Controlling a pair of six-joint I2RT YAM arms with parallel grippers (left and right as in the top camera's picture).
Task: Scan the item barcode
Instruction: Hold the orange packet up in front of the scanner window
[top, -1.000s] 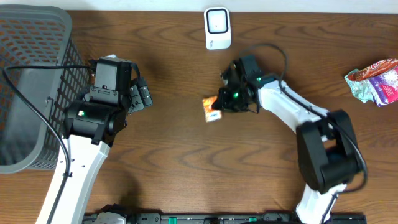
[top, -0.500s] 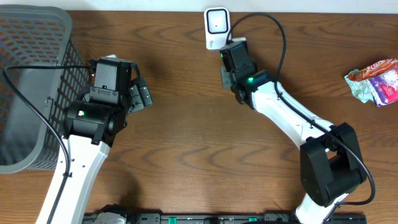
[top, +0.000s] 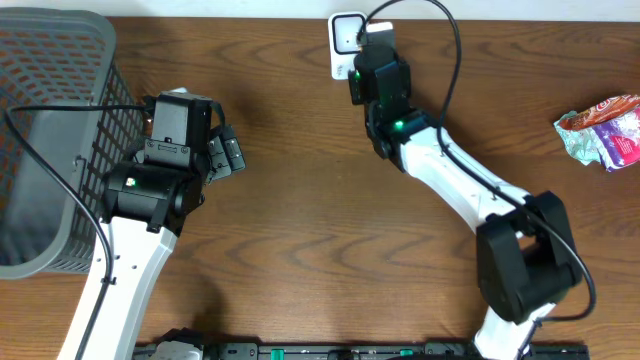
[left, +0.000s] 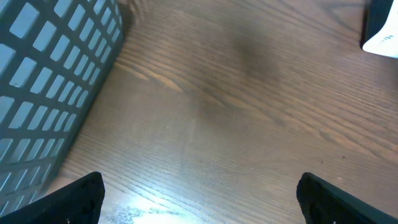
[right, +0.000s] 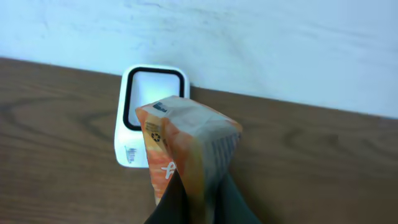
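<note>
Overhead view shows the right gripper (top: 368, 62) extended to the far edge of the table (top: 300, 250), its head directly beside the white barcode scanner (top: 345, 40) and partly overlapping it from this angle. Right wrist view confirms the grip: the two dark fingers (right: 168, 205) are pinched narrowly on the lower end of an orange packet (right: 186, 146), which stands upright between them, raised in front of the scanner. The packet's upper corner covers the lower right part of the scanner's black-framed window; whether packet and scanner touch cannot be determined. Small printed marks, including a recycling symbol, are visible on the packet's left face; a barcode cannot be made out. The scanner stands on the wood at the foot of a pale wall (right: 249, 50). As to the left gripper (top: 222, 152), it is held above bare table left of centre, just beside the grey mesh basket (top: 50, 130) and well apart from scanner and packet. Left wrist view shows its fingertips (left: 81, 199) spread wide at the two lower corners of the frame, only wood grain between them, with the basket wall to the left. A crumpled snack bag (top: 600, 130) lies near the right edge of the table, apart from both arms.
</note>
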